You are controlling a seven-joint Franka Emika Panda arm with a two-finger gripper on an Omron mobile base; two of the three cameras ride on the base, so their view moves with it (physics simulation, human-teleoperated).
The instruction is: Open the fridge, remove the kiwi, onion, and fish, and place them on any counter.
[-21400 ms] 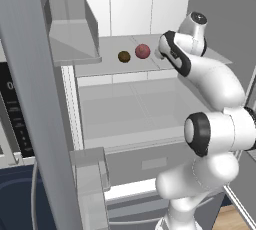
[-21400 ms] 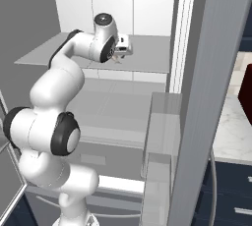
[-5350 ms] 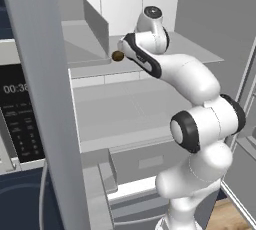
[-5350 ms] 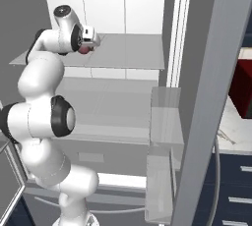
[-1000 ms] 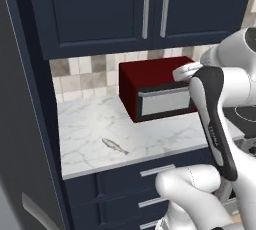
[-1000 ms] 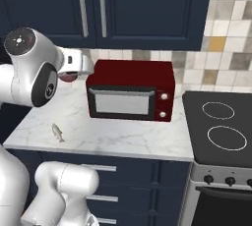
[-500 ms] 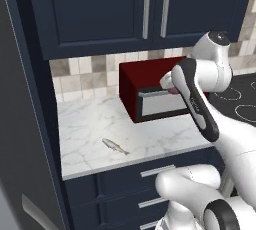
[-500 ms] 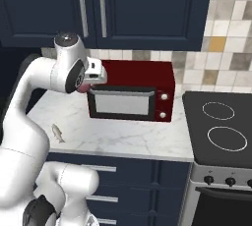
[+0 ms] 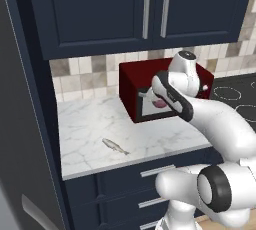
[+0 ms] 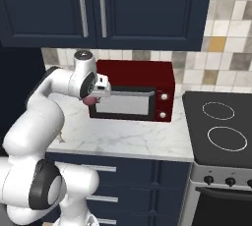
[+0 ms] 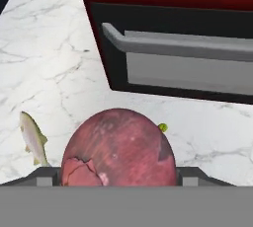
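The counter (image 9: 95, 124) runs across the middle of the left base view, white marble over navy drawers (image 9: 150, 174), with navy wall cabinets (image 9: 125, 9) above. On it, at about 2 o'clock from the slab's centre, stands a dark-red microwave (image 10: 135, 95) with a grey door handle; the black stovetop (image 10: 221, 131) lies at 3 o'clock in the right base view.

The white arm (image 9: 215, 124) reaches over the slab, and its gripper (image 9: 156, 99) hangs in front of the microwave door, above the marble. The pincer stands wide, clamped around the onion (image 11: 118, 152), a dark-red ball that bulges between the jaws in the hand view. The fish (image 9: 115, 146) lies flat on the counter at about 8 o'clock from the gripper, well apart from it. No kiwi can be made out on the slab.

The risks, as I judge them: let go from this height, the round onion could bounce and roll toward the front edge or into the fish. Lowering carelessly could also knock the hand against the microwave handle, which sits just beside it.
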